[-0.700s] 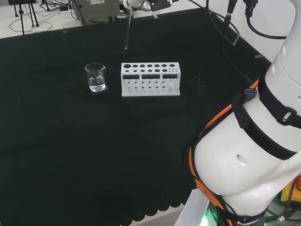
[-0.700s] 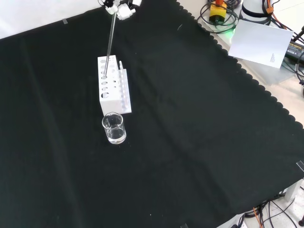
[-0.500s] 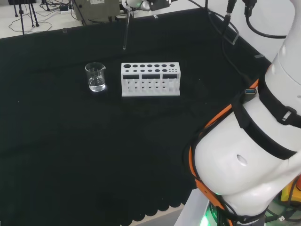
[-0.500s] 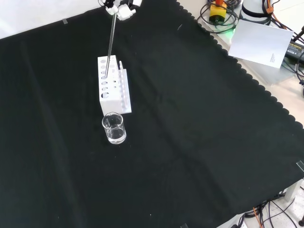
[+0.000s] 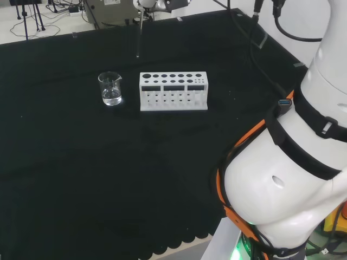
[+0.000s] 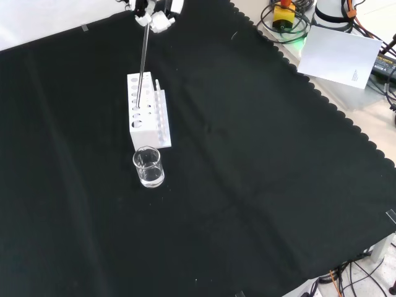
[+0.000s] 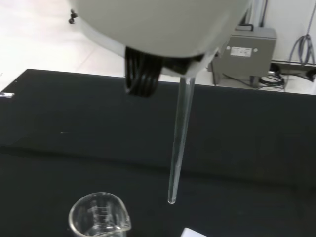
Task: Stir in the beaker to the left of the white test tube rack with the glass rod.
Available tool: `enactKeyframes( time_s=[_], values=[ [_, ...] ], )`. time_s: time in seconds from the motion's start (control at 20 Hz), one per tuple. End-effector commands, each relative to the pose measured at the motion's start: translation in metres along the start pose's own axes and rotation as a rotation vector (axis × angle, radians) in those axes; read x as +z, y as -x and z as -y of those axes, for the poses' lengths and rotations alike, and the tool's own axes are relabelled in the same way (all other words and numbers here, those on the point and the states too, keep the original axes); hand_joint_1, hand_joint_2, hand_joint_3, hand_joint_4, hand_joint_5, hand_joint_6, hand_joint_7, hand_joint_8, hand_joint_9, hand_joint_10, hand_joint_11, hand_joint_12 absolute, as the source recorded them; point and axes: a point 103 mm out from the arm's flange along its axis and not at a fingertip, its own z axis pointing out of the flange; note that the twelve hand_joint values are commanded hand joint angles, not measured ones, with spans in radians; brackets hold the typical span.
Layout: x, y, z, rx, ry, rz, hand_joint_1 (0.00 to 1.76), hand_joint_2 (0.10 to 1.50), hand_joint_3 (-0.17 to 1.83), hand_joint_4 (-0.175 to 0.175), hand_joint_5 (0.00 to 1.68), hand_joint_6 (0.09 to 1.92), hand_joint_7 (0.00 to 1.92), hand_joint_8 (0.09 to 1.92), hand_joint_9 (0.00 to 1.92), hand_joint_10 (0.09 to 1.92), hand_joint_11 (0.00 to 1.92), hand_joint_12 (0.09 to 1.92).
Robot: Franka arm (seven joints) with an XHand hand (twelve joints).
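Note:
A small clear beaker (image 5: 110,89) (image 6: 148,166) (image 7: 98,219) with a little clear liquid stands on the black cloth, to the left of the white test tube rack (image 5: 173,91) (image 6: 147,111) in the head view. The hand (image 5: 152,3) (image 6: 157,12) is high at the views' top edge, shut on the glass rod (image 5: 139,35) (image 6: 143,62) (image 7: 178,143), which hangs down almost upright. The rod's lower tip is in the air, above and beside the beaker, clear of its rim in the wrist view.
The arm's big white links (image 5: 293,162) take up the head view's right side. Cables and a grey box (image 5: 108,11) lie beyond the cloth's far edge. A white sheet (image 6: 340,55) and cables lie off the cloth's right corner in the front view.
The hand has carried the rod leftward in the head view, toward the beaker; in the front view the rod's tip has slid a little nearer along the rack. Beaker and rack have stayed put.

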Motion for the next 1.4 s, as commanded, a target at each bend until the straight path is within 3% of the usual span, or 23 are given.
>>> enactKeyframes(
  time_s=[0.05,0.5,0.75,1.4],
  values=[
    [0.007,-0.028,-0.02,-0.071,-0.001,-0.036,1.23,0.45,0.97,-0.175,1.37,0.65,1.64,0.86,1.83,0.67,1.24,0.78],
    [0.04,-0.058,-0.05,-0.187,-0.028,-0.075,1.23,0.45,0.97,-0.175,1.38,0.64,1.64,0.86,1.83,0.67,1.25,0.78],
    [0.051,-0.064,-0.062,-0.229,-0.034,-0.096,1.23,0.45,0.97,-0.175,1.38,0.64,1.64,0.85,1.83,0.67,1.25,0.78],
    [0.095,-0.058,-0.072,-0.234,-0.105,-0.119,1.23,0.45,0.97,-0.175,1.38,0.63,1.64,0.85,1.83,0.67,1.25,0.77]
  ],
)
